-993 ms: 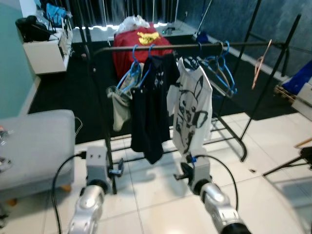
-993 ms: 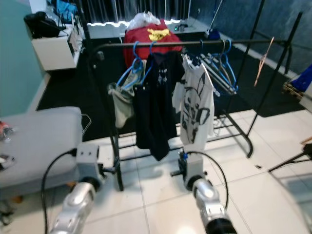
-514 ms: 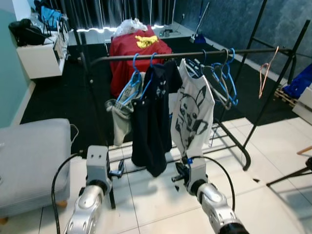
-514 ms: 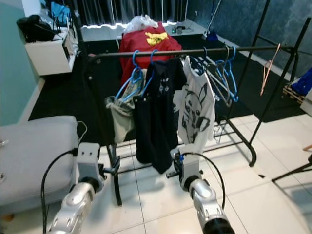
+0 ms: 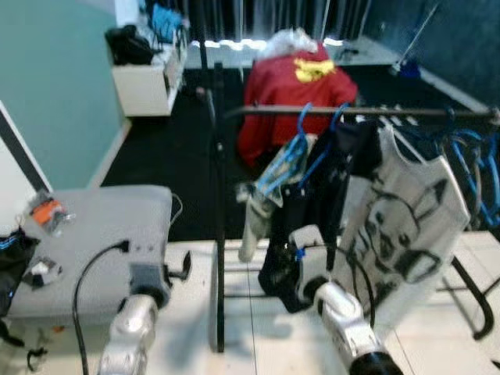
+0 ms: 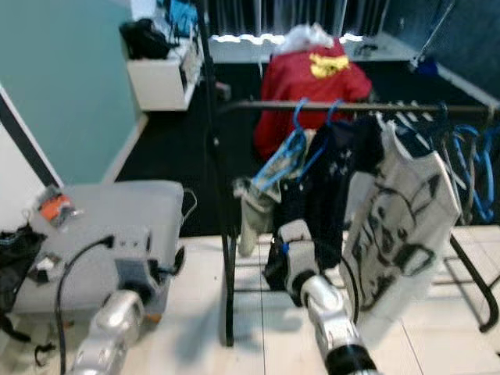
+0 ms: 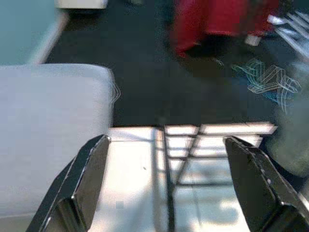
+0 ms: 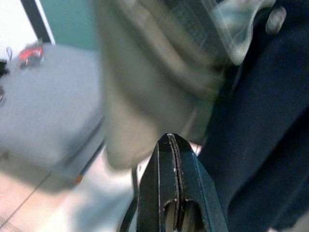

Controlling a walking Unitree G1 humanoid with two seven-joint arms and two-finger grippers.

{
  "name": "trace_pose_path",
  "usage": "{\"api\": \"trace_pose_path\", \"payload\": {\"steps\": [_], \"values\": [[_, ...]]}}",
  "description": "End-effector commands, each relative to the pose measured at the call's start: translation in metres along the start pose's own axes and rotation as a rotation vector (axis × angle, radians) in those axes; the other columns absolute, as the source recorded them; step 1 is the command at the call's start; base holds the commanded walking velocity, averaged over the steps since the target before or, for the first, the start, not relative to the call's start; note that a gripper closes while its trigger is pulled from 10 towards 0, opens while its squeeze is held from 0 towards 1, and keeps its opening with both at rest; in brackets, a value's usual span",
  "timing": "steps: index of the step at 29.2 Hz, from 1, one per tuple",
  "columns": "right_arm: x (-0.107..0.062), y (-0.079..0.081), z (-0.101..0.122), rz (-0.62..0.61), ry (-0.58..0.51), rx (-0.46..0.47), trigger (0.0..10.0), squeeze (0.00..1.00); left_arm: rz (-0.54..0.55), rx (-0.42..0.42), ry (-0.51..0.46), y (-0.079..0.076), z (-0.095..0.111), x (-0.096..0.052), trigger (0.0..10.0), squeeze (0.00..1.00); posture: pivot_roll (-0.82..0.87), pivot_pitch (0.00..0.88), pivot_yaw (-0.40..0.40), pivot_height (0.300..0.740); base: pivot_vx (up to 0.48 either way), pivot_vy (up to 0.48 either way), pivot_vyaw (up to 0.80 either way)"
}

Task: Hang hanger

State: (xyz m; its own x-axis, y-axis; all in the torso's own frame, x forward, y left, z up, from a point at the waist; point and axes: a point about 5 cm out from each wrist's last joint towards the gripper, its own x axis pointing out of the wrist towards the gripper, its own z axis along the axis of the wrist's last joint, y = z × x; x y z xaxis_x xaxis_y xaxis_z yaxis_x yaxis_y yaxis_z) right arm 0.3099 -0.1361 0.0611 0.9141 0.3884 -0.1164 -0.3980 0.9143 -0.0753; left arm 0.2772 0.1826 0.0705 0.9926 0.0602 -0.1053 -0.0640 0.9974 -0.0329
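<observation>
A black clothes rack's rail [image 5: 351, 113] carries blue hangers [image 5: 293, 152], a beige garment [image 5: 254, 219], a black garment [image 5: 312, 203] and a white cartoon-print shirt [image 5: 398, 234]. More blue hangers [image 5: 476, 168] hang at the rail's right end. My right gripper [image 8: 175, 145] is shut with nothing between its fingers. It sits low against the beige garment [image 8: 145, 87] and the dark one [image 8: 260, 135]. My left gripper [image 7: 169, 188] is open and empty, held over the white tiles near the rack's foot bars [image 7: 169, 159].
A grey ottoman [image 5: 86, 234] with small items such as an orange packet [image 5: 48, 212] stands at the left. The rack's upright post [image 5: 219, 234] rises between my arms. Behind are a red-draped object [image 5: 297, 86], a white cabinet [image 5: 144, 82] and a teal wall [image 5: 55, 78].
The view has swung left and closer: the rack now sits to the right and the ottoman shows more. My right gripper is now up against the hanging clothes.
</observation>
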Motion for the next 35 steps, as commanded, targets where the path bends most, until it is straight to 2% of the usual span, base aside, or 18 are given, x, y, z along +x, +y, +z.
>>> {"api": "trace_pose_path", "payload": {"steps": [1,3,6,7,8,10,11,12,15,21,23,27,30,34,35], "values": [[0.003,-0.002,0.014,-0.008,-0.084,-0.016,10.0,0.00,0.018,0.004,-0.006,0.007,0.001,-0.001,10.0,0.00,-0.03,0.000,-0.028,0.740,0.319,0.000,0.00],[0.003,-0.002,0.017,-0.010,-0.101,-0.021,10.0,0.00,0.018,0.007,-0.006,0.009,0.001,-0.001,10.0,0.00,-0.03,0.000,-0.028,0.740,0.319,0.000,0.00],[0.006,-0.003,0.057,-0.020,-0.317,-0.075,10.0,0.00,0.031,0.006,-0.010,0.013,0.003,0.002,10.0,0.00,-0.04,0.000,-0.027,0.740,0.320,0.000,0.00],[0.006,-0.003,0.057,-0.020,-0.317,-0.075,10.0,0.00,0.031,0.006,-0.010,0.013,0.003,0.002,10.0,0.00,-0.04,0.000,-0.027,0.740,0.319,0.000,0.00],[0.006,-0.002,0.069,-0.021,-0.379,-0.087,10.0,0.00,0.033,0.002,-0.003,0.013,0.001,0.002,10.0,0.00,-0.04,0.000,-0.027,0.740,0.319,0.000,0.00],[0.005,-0.002,0.076,-0.020,-0.413,-0.098,10.0,0.00,0.031,-0.004,0.009,0.012,-0.002,0.002,10.0,0.00,-0.04,0.000,-0.027,0.740,0.319,0.000,0.00],[0.005,-0.002,0.076,-0.020,-0.413,-0.098,10.0,0.00,0.031,-0.004,0.009,0.012,-0.002,0.002,10.0,0.00,-0.04,0.000,-0.027,0.740,0.319,0.000,0.00],[0.005,-0.001,0.080,-0.023,-0.430,-0.112,10.0,0.00,-0.001,-0.019,0.041,0.008,-0.011,0.001,10.0,0.00,-0.04,0.000,-0.027,0.740,0.000,0.000,0.00],[0.004,0.001,0.080,-0.039,-0.432,-0.130,10.0,0.00,-0.094,0.007,0.143,-0.006,-0.034,-0.007,10.0,0.00,-0.05,0.000,-0.016,0.740,0.000,0.000,0.00],[0.003,0.001,0.077,-0.040,-0.428,-0.136,10.0,0.00,-0.102,0.018,0.158,-0.009,-0.039,-0.009,10.0,0.00,-0.05,0.000,-0.011,0.740,0.000,0.000,0.00],[-0.004,-0.002,0.064,-0.068,-0.394,-0.132,10.0,0.00,-0.120,0.032,0.186,-0.010,-0.046,-0.012,10.0,0.00,-0.05,0.000,0.004,0.740,0.000,0.000,0.00],[-0.012,-0.006,0.057,-0.119,-0.385,-0.114,10.0,0.00,-0.133,0.040,0.197,-0.011,-0.048,-0.012,10.0,0.00,-0.07,0.000,0.016,0.740,0.000,0.000,0.00],[-0.019,-0.010,0.067,-0.152,-0.450,-0.130,10.0,0.00,-0.153,0.049,0.199,-0.012,-0.050,-0.007,10.0,0.00,-0.07,0.000,0.026,0.740,0.000,0.000,0.00],[-0.022,-0.014,0.073,-0.191,-0.475,-0.130,10.0,0.00,-0.165,0.056,0.169,-0.014,-0.045,-0.004,10.0,0.00,-0.07,0.000,0.018,0.740,0.000,0.000,0.00],[-0.022,-0.019,0.074,-0.240,-0.459,-0.123,10.0,0.00,-0.165,0.046,0.146,-0.015,-0.040,-0.002,10.0,0.00,-0.07,0.000,0.015,0.740,0.000,0.000,0.00]]}}
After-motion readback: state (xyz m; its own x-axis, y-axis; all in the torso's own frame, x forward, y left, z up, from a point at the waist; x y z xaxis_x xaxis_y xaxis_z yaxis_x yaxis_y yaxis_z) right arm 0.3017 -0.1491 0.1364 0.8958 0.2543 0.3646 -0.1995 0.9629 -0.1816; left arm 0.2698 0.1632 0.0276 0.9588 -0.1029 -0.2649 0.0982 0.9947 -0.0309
